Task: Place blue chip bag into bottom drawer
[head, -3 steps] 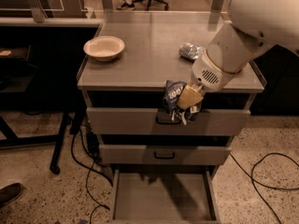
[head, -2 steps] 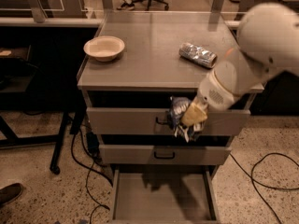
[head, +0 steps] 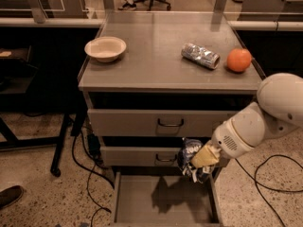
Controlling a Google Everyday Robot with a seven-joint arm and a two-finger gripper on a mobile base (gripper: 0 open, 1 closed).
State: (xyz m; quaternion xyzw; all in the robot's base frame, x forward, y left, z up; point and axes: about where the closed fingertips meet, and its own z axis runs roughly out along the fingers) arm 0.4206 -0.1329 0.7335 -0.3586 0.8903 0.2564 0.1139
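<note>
The blue chip bag is a dark blue foil bag with white markings, crumpled in my gripper. The gripper is shut on it and holds it in front of the middle drawer, above the right part of the bottom drawer. The bottom drawer is pulled out, and its flat grey floor shows with the bag's shadow on it. My white arm reaches in from the right.
On the cabinet top stand a cream bowl, a silver can on its side and an orange. The top drawer is shut. Cables lie on the floor at left and right. A shoe is at the lower left.
My arm has swung down and to the right with the bag, from in front of the top drawer to in front of the middle drawer, above the open bottom drawer.
</note>
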